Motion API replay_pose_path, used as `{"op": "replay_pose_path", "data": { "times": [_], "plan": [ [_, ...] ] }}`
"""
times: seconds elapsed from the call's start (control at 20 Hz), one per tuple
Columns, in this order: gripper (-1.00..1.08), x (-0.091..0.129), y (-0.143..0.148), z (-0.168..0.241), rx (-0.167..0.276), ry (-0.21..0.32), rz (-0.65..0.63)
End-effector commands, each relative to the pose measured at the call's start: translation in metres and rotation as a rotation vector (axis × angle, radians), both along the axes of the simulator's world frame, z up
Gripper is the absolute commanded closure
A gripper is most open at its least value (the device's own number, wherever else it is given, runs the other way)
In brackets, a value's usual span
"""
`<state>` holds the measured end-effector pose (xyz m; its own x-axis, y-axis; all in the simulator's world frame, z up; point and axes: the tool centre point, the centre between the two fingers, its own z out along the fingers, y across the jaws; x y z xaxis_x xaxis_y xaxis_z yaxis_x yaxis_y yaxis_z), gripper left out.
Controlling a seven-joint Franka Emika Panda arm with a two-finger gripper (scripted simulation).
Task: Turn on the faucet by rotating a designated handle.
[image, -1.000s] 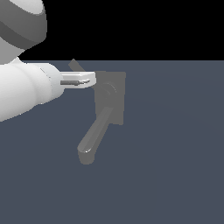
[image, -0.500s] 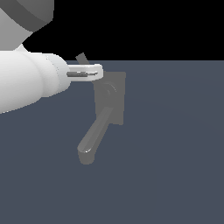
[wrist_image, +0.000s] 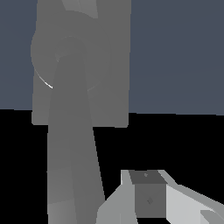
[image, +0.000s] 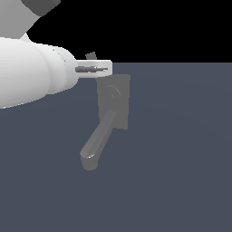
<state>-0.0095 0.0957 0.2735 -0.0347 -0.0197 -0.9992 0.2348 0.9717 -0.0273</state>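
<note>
The grey faucet's back plate stands upright, and its thick spout slants down toward the exterior view's left. My gripper reaches in from that left, level with the plate's top edge. Only the dark end of the handle pokes out just above my fingers; the gripper hides the rest of the bar. In the wrist view the handle is a flat bar running from its round hub on the plate. It passes close beside one of my fingertips. I cannot tell how the jaws stand.
The large white arm fills the upper part of the exterior view's left. A flat blue-grey floor spreads around the faucet, with black background above it.
My gripper has moved toward the exterior view's right and slightly up, reaching the plate's top edge. The handle's visible end has swung right and upward with it.
</note>
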Motion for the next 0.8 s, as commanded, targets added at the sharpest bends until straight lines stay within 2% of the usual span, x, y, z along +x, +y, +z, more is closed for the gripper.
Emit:
{"op": "replay_pose_path", "data": {
  "times": [0.0, 0.75],
  "plan": [
    [1.08, 0.0, -0.007, 0.003, 0.0, -0.004, -0.003],
    [1.08, -0.009, -0.055, 0.025, 0.001, -0.024, -0.001]
  ]
}}
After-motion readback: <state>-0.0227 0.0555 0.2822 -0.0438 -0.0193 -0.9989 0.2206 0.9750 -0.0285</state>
